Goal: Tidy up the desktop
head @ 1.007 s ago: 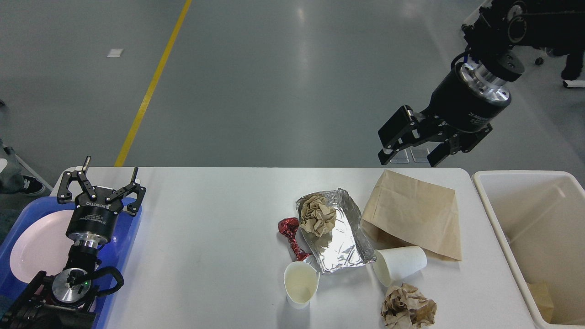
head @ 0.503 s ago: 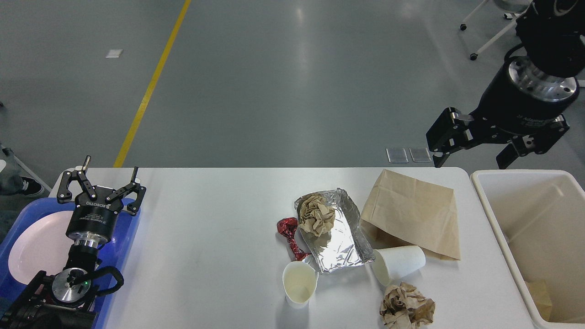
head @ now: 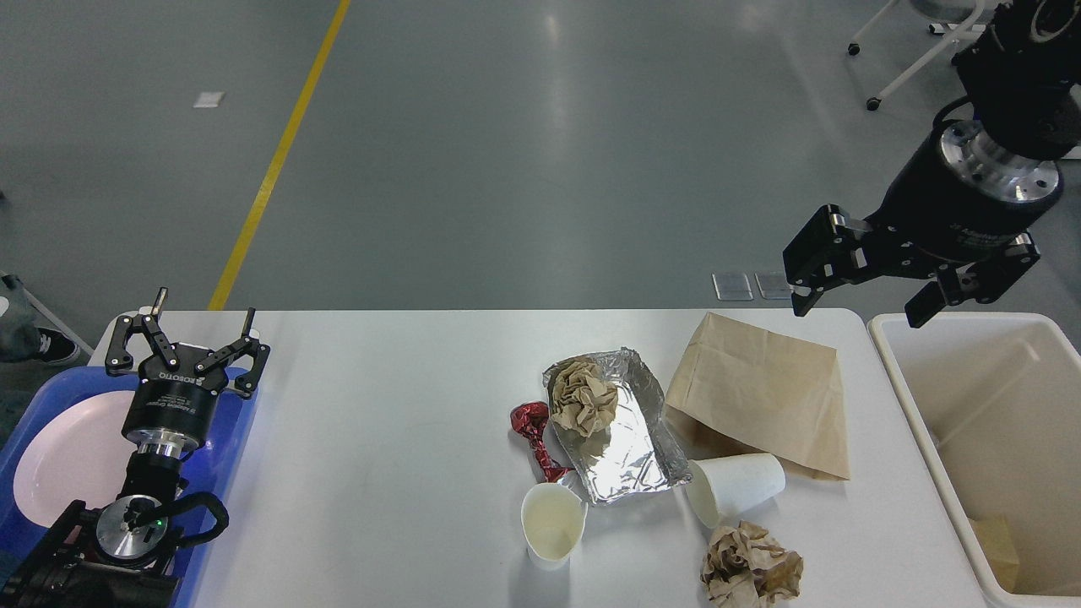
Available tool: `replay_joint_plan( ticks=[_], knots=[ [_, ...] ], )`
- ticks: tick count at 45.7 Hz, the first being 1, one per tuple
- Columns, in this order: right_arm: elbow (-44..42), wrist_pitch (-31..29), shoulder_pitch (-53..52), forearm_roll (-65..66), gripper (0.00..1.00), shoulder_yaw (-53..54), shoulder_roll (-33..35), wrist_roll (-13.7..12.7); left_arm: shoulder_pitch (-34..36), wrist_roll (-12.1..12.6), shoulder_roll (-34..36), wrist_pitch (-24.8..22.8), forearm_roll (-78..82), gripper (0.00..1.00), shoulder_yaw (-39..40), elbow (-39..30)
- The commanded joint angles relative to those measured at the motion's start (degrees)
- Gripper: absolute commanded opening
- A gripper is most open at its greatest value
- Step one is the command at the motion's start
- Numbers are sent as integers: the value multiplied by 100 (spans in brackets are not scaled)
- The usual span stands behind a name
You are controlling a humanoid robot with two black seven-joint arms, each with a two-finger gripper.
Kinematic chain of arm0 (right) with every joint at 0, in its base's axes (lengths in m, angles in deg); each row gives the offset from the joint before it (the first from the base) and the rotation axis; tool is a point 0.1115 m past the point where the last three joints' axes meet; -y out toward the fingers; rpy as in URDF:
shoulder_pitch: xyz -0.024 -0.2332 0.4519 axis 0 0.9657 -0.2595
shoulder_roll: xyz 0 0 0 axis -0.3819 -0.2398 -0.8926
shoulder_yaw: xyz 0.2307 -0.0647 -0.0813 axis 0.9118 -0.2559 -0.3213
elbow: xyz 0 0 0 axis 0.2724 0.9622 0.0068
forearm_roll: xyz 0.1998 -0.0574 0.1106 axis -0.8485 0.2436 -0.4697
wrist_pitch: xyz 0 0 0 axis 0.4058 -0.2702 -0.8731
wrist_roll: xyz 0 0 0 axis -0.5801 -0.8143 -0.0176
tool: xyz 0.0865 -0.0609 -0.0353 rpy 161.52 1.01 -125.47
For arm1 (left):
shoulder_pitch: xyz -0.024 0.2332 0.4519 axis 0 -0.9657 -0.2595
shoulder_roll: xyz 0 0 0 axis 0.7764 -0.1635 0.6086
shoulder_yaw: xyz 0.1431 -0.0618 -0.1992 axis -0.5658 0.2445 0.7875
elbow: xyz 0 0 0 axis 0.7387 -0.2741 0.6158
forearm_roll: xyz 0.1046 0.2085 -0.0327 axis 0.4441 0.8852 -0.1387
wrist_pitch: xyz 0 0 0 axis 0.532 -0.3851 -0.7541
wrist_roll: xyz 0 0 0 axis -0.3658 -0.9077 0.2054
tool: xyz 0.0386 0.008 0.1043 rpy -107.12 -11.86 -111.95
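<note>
The white desktop (head: 380, 439) holds litter at its right half: a brown paper bag (head: 764, 393), a foil tray (head: 621, 431) with a crumpled brown paper ball (head: 583, 395) in it, a red foil wrapper (head: 534, 431), an upright paper cup (head: 553, 523), a tipped paper cup (head: 736, 485) and a second crumpled paper ball (head: 750, 567). My right gripper (head: 857, 306) is open and empty, held high over the table's far right corner next to the bin. My left gripper (head: 203, 333) is open and empty over the blue tray.
A blue tray (head: 224, 447) with a white plate (head: 67, 456) sits at the left edge. A cream bin (head: 988, 422) stands to the right of the table, with a brown scrap (head: 1001, 540) inside. A yellow floor line runs behind.
My right arm swung from above the paper bag rightward toward the bin, then eased slightly back left. It stays open and empty. The left arm has not moved.
</note>
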Motion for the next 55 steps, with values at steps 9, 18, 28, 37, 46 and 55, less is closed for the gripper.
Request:
replay_joint_plan(
  ticks=[9,18,28,37,46,55],
  knots=[
    [-313,642,746,117,100,8,-37,294,0,0,0,0,0,96,0,0],
    [-1411,1467,2370,108,100,43,-73,778,0,0,0,0,0,96,0,0],
    [-2685,3093,4243,99,100,272,-310,769,0,0,0,0,0,96,0,0],
    [-4232,3824,5992,108,100,281,-371,769,0,0,0,0,0,96,0,0],
    [-4787,3807,6793,91,100,623,-398,874,0,0,0,0,0,96,0,0],
    [-4822,3824,7091,99,100,1019,-407,1279,0,0,0,0,0,96,0,0]
  ],
)
